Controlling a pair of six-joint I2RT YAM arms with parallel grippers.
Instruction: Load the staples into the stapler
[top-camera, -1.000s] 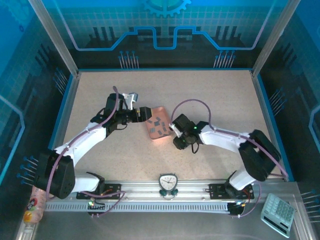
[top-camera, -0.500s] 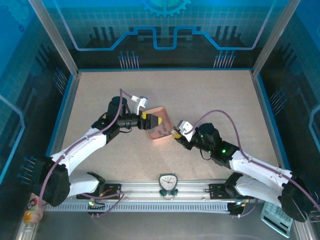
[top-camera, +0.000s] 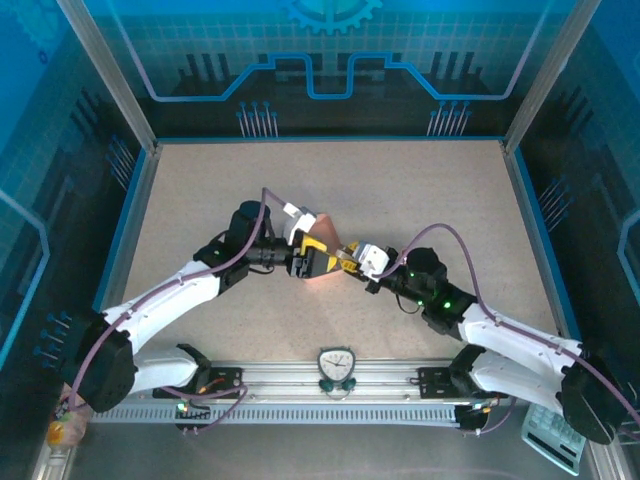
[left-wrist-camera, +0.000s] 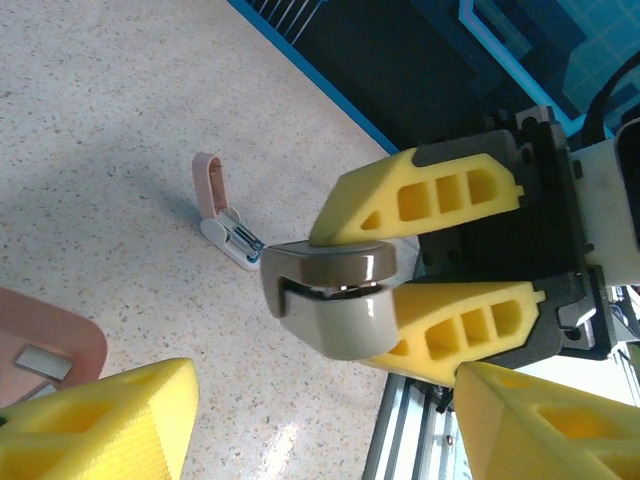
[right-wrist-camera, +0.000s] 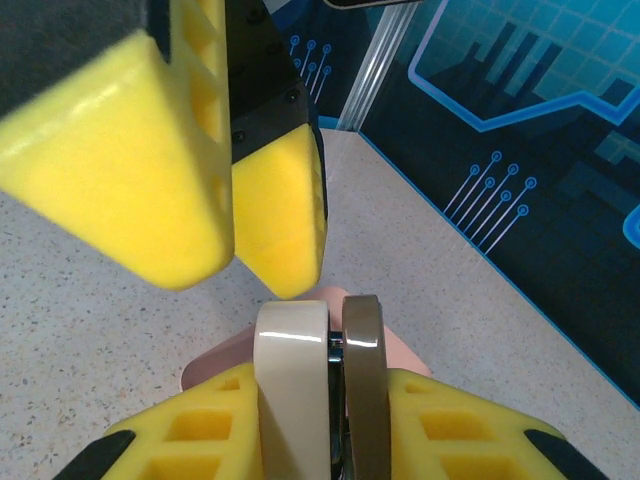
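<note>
Lying in the pink tray (left-wrist-camera: 60, 335), one grey strip of staples (left-wrist-camera: 42, 362) is not picked up yet. My right gripper (right-wrist-camera: 320, 420) squeezes the beige stapler (left-wrist-camera: 335, 305) tight, up above the table (top-camera: 420, 190), near the tray. My left gripper (left-wrist-camera: 325, 420) has its fingers spread wide, with nothing in them. A small pink stapler (left-wrist-camera: 215, 195) lies open on the table. I think no staples are loaded yet, so picking one up and sliding it in are left.

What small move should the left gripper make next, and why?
Probably ease forward and close on the free end of the stapler to open it. The right gripper clamps it, it looks closed, and the left gripper is open and empty, facing it.
</note>
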